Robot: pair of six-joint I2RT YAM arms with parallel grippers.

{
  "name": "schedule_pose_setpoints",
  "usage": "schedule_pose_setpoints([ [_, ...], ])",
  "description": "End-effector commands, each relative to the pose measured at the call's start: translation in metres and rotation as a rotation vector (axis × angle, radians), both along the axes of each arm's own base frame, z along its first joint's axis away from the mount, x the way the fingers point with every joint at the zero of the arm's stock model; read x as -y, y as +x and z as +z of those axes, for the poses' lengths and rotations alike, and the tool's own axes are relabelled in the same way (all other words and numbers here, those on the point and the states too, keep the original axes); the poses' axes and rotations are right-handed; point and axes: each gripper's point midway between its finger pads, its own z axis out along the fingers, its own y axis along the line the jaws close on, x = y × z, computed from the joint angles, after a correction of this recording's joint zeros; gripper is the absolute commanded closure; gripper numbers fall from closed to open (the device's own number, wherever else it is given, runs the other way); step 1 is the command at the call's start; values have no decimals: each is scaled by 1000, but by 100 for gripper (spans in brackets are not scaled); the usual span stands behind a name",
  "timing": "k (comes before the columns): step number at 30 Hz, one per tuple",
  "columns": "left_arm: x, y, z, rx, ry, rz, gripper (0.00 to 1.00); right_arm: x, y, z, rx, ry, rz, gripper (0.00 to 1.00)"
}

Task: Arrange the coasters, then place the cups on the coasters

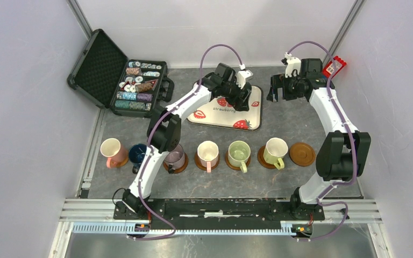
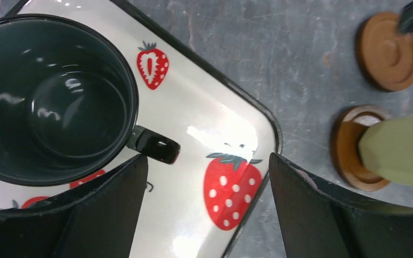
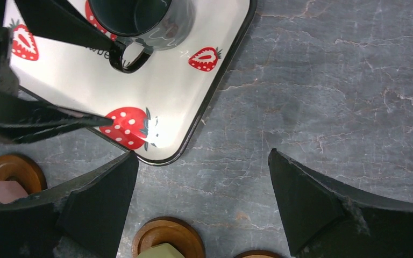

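Tray (image 1: 223, 117) print reads "strawberry". Left gripper (image 2: 207, 158) jaws apart; dark mug (image 2: 54, 97) upper left, outside them. Right gripper (image 3: 201, 156) jaws wide apart.

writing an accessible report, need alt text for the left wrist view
A dark mug stands on a white strawberry tray, its handle near one finger of the open claw. To the right are a bare wooden coaster and a green mug on a second coaster.
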Motion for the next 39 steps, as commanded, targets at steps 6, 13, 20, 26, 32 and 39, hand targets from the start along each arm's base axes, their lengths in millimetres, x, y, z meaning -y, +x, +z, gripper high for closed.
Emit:
schedule_pose_setpoints([
  [6,-50,31,139,-18,-349,193,13,-52,26,-7,25,-122,73,2],
  [13,-153,58,148,100,-255,450,11,-98,39,-25,19,-207,56,2],
  [20,-194,51,146,108,-205,537,9,-105,56,-46,8,-258,-59,10],
  [26,-205,47,148,112,-198,567,9,-112,73,-65,-5,-246,-94,22],
  [32,-213,49,152,122,-199,586,8,-113,78,-82,-22,-249,-105,35],
  [39,-216,50,151,115,-190,586,9,-105,79,-95,-11,-274,-86,61],
])
